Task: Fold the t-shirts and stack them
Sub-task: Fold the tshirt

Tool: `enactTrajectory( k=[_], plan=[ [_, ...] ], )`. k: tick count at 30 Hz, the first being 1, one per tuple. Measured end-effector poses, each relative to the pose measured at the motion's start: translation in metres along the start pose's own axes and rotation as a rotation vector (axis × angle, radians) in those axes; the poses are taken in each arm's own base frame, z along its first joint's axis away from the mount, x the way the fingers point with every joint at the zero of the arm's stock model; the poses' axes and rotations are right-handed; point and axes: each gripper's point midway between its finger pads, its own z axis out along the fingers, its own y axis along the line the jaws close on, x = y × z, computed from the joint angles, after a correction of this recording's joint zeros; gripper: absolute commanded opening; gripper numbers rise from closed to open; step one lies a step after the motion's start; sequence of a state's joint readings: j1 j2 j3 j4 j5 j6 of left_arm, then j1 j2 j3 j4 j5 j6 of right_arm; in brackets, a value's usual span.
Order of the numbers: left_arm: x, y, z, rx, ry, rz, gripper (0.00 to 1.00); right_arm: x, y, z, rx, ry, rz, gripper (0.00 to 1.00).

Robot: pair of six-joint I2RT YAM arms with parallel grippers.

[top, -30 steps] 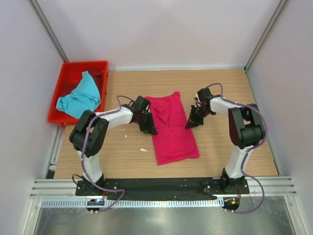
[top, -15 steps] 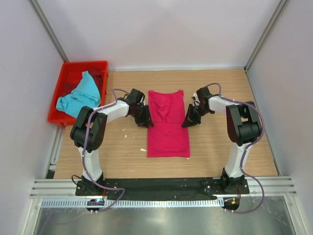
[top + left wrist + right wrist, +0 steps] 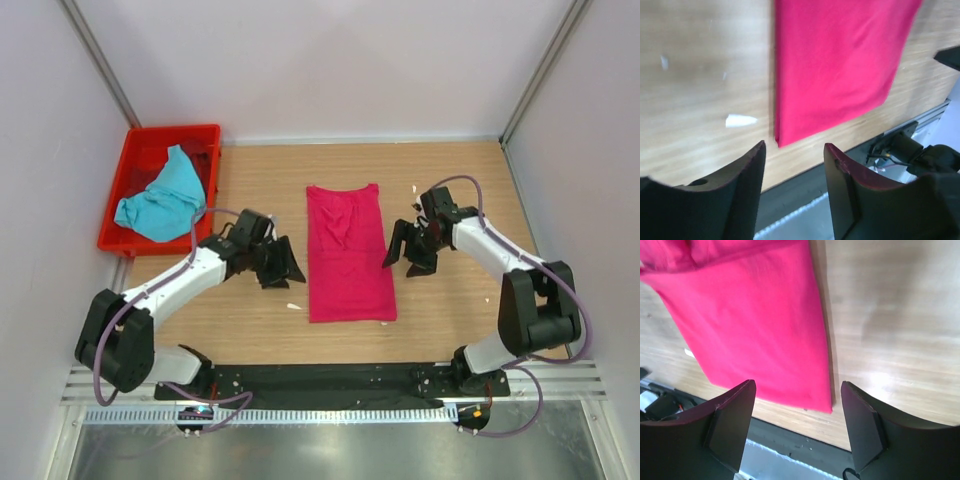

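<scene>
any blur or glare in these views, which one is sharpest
Top external: sharpest and evenly lit, with the magenta-pink cloth t-shirt crisp. Left wrist: the wooden table grain is smeared and the left gripper is dark. Right wrist: there is a bright glare patch on the wood right of the shirt, the grain is soft, and the right gripper is in shadow.

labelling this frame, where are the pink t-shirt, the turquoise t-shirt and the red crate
pink t-shirt (image 3: 347, 258), top external view, middle of the folded strip
turquoise t-shirt (image 3: 160, 203), top external view, middle of the bunched cloth
red crate (image 3: 190, 131), top external view, its far rim
</scene>
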State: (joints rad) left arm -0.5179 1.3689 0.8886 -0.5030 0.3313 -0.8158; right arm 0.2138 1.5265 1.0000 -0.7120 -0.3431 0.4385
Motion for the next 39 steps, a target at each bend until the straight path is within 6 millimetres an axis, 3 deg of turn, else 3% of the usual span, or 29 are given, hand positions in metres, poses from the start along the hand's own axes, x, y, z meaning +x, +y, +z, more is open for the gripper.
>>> enactTrajectory(
  k=[5, 8, 12, 19, 32, 39],
  plan=[
    [0.069, 0.036, 0.020, -0.068, 0.116, -0.167, 0.39, 0.045, -0.013, -0.004, -0.020, 0.025, 0.072, 0.74],
    [0.087, 0.043, 0.028, -0.080, 0.132, -0.257, 0.44, 0.061, -0.018, -0.004, -0.024, 0.035, 0.106, 0.74],
    [0.083, 0.039, 0.037, -0.054, 0.097, -0.386, 0.49, 0.066, -0.019, -0.003, -0.031, 0.030, 0.122, 0.74],
    [0.082, 0.035, 0.054, -0.066, 0.094, -0.544, 0.48, 0.073, -0.023, -0.002, -0.038, 0.018, 0.135, 0.74],
    [0.089, 0.025, 0.065, -0.075, 0.131, -0.782, 0.50, 0.074, -0.023, -0.002, -0.041, 0.008, 0.148, 0.74],
    [0.091, 0.023, 0.070, -0.082, 0.151, -0.831, 0.32, 0.074, -0.022, 0.002, -0.043, 0.004, 0.152, 0.74]
  ],
)
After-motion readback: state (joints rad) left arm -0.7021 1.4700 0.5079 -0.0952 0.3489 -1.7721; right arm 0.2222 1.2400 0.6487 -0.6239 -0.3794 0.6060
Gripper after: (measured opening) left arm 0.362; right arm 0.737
